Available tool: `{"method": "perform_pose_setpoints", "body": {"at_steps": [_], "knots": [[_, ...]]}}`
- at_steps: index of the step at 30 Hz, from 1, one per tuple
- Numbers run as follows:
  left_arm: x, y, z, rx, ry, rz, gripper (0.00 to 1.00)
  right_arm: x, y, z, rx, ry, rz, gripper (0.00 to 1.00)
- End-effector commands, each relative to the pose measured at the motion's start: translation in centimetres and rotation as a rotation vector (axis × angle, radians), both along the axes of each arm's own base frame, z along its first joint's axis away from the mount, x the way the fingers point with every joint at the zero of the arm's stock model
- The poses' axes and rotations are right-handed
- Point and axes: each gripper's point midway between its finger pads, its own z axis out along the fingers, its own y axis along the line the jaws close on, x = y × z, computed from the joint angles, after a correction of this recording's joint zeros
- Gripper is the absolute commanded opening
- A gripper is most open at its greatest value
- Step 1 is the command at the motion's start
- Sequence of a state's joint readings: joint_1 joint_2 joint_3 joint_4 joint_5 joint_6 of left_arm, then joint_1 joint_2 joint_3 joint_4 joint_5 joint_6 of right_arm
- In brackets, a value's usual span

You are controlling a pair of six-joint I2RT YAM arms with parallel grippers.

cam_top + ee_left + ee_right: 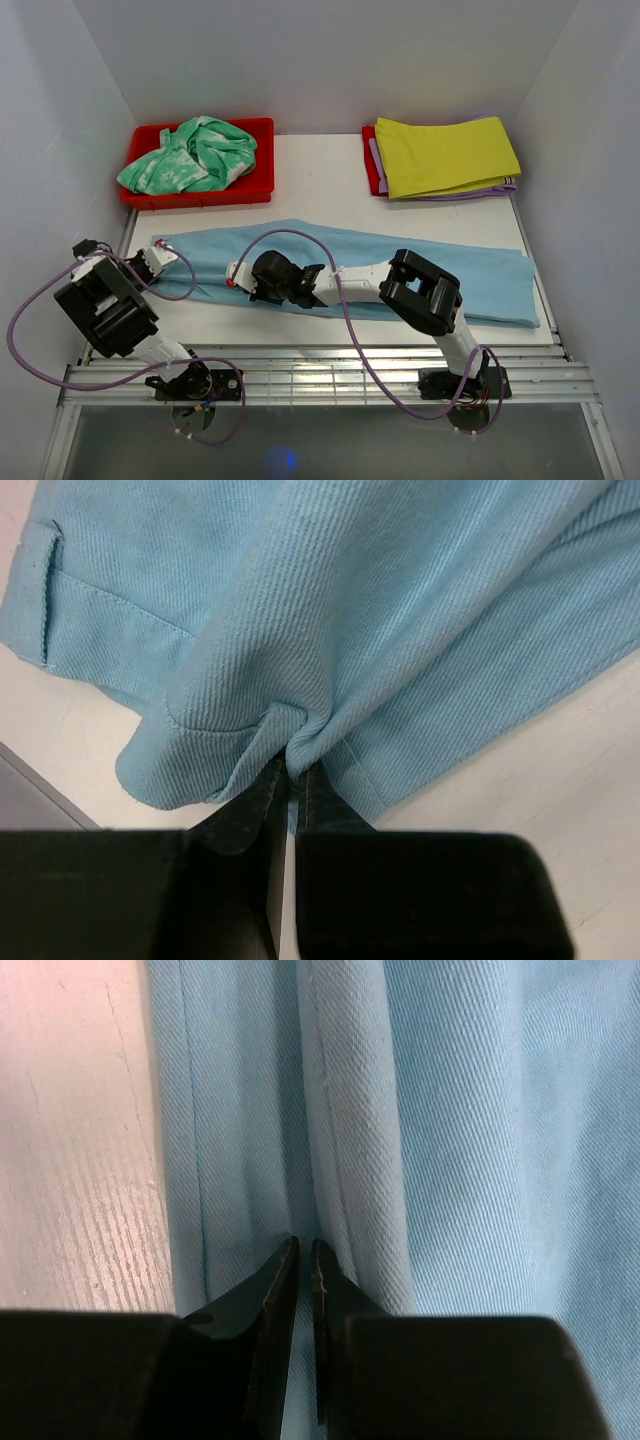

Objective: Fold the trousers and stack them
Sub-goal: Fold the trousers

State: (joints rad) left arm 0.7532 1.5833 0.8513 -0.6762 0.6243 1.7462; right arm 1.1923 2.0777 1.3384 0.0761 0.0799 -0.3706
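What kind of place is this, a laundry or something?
Most likely a robotics lab test booth, not a laundry: plain white walls box in a table, a left arm and right arm are bolted at its edge, and trousers and a red bin look staged.

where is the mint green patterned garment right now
In the top view, the mint-green-and-white garment lies bunched in the red bin at the table's far left corner, just beyond the left end of the sky-blue trousers.

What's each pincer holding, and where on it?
Both hold the trousers: the left pincer pinches a bunched fold at the waistband end; the right pincer pinches a ridge near its long edge.
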Motion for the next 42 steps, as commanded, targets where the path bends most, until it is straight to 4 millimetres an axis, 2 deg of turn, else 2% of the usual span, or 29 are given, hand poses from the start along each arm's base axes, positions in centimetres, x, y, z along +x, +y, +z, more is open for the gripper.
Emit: {"method": "perform_pose_setpoints", "body": {"at_steps": [1,4,8,12,16,17,19,20,22,23,24,25,26,28,29,31,32,33,34,35,36,37,39,40,41,42], "knots": [[0.8,3.2,1.4,0.068,-0.004,0.061,0.0,-0.1,-2.6,-1.3,-0.102,0.024,-0.033,0.17],[1.9,3.7,3.5,0.072,-0.047,0.058,0.0,-0.1,-2.5,-1.4,-0.106,0.023,-0.031,0.17],[1.8,3.4,4.1,0.064,-0.04,0.035,0.0,0.0,-2.6,-1.4,-0.107,0.023,-0.037,0.16],[0.1,2.2,2.7,0.058,0.006,0.004,0.0,0.2,-2.6,-1.6,-0.116,0.021,-0.042,0.16],[-1.8,1.7,0.2,0.054,0.087,0.005,0.0,0.1,-2.7,-1.5,-0.118,0.024,-0.04,0.16],[-2.8,1.2,-1.0,0.042,0.136,0.006,0.0,0.0,-2.7,-1.4,-0.123,0.026,-0.038,0.17],[-3.8,0.9,-2.2,0.034,0.174,0.007,0.0,-0.2,-2.7,-0.5,-0.116,0.026,-0.027,0.18],[-4.6,0.3,-3.0,0.028,0.198,0.007,0.0,-0.5,-3.0,0.4,-0.117,0.032,-0.02,0.21],[-4.8,0.3,-3.6,0.034,0.199,0.013,0.0,-1.4,-3.3,1.8,-0.111,0.06,0.009,0.28],[-4.9,0.1,-3.9,0.03,0.203,0.018,0.0,-1.7,-3.5,3.9,-0.082,0.063,0.02,0.32],[-5.1,0.0,-4.2,0.024,0.211,0.023,0.0,-2.6,-4.1,4.5,-0.085,0.087,0.042,0.38],[-5.1,0.1,-4.3,0.018,0.215,0.043,0.0,-3.3,-4.4,5.2,-0.077,0.108,0.072,0.54],[-5.1,0.1,-4.4,0.012,0.221,0.055,0.0,-3.9,-4.8,7.3,-0.047,0.103,0.097,0.6],[-4.8,0.7,-4.6,0.007,0.235,0.091,0.0,-5.4,-6.6,7.7,-0.074,0.124,0.153,0.76],[-4.7,1.0,-4.7,0.01,0.24,0.104,0.0,-6.0,-7.4,9.5,-0.049,0.112,0.179,0.77],[-4.3,1.8,-4.5,0.01,0.254,0.142,0.0,-7.3,-10.3,8.2,-0.105,0.129,0.221,0.77],[-4.1,2.1,-4.4,0.01,0.257,0.156,0.0,-7.6,-11.3,9.2,-0.087,0.124,0.23,0.75],[-4.0,2.3,-4.2,0.01,0.258,0.164,0.0,-8.0,-12.3,8.9,-0.088,0.155,0.239,0.75],[-3.9,2.6,-3.9,0.015,0.264,0.174,0.0,-7.3,-14.7,7.2,-0.127,0.198,0.198,0.73],[-3.9,2.7,-3.7,0.018,0.264,0.183,0.0,-6.7,-15.8,7.3,-0.12,0.201,0.183,0.73],[-4.0,2.7,-3.6,0.019,0.267,0.183,0.0,-4.4,-17.8,7.0,-0.113,0.223,0.112,0.72],[-4.2,2.7,-3.5,0.028,0.274,0.184,0.0,-3.8,-19.5,6.2,-0.126,0.247,0.078,0.71],[-4.7,2.4,-3.4,0.032,0.274,0.189,0.0,-2.0,-22.7,6.5,-0.153,0.221,0.018,0.69],[-4.9,2.3,-3.4,0.034,0.28,0.19,0.0,-0.5,-25.0,6.4,-0.168,0.213,-0.049,0.67],[-5.4,2.1,-3.6,0.036,0.293,0.194,0.0,-0.8,-27.4,6.2,-0.197,0.213,-0.081,0.66],[-5.6,2.0,-3.8,0.033,0.302,0.202,0.0,0.4,-30.1,6.1,-0.217,0.207,-0.157,0.66]]}}
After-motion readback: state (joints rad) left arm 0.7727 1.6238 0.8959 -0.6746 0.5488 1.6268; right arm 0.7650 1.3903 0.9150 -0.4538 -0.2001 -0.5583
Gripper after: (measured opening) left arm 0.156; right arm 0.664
